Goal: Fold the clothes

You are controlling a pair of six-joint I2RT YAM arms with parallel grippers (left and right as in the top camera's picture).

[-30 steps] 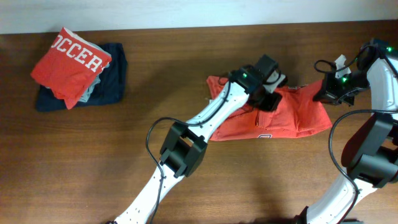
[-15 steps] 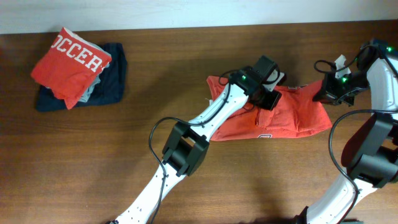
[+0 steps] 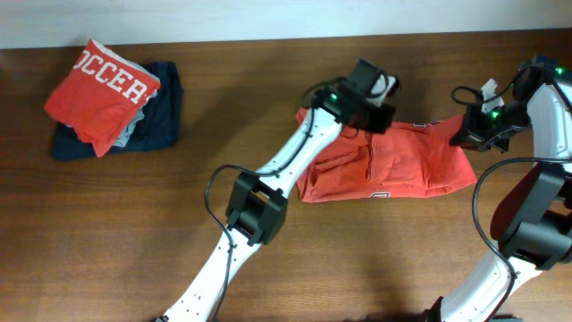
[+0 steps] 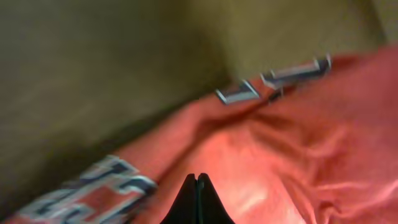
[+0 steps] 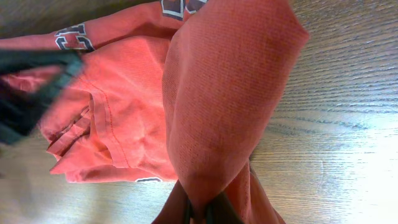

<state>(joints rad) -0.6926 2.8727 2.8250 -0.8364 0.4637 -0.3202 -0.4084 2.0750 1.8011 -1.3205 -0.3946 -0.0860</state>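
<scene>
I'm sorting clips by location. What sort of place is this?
Likely a robotics lab bench for laundry-folding trials, not a home: a left arm and right arm reach over a wooden table; a coral-red T-shirt lies crumpled between them; a folded red shirt sits on a dark navy garment.

Your left wrist view is smeared: the lettering on the T-shirt can't be read. You also can't tell whether the left claw, cut off by the bottom edge, pinches any cloth. In the right wrist view, draped cloth hides the right claw fingertips. From overhead, the navy garment lies mostly under a folded red shirt, and the right arm runs off the right and bottom edges.
</scene>
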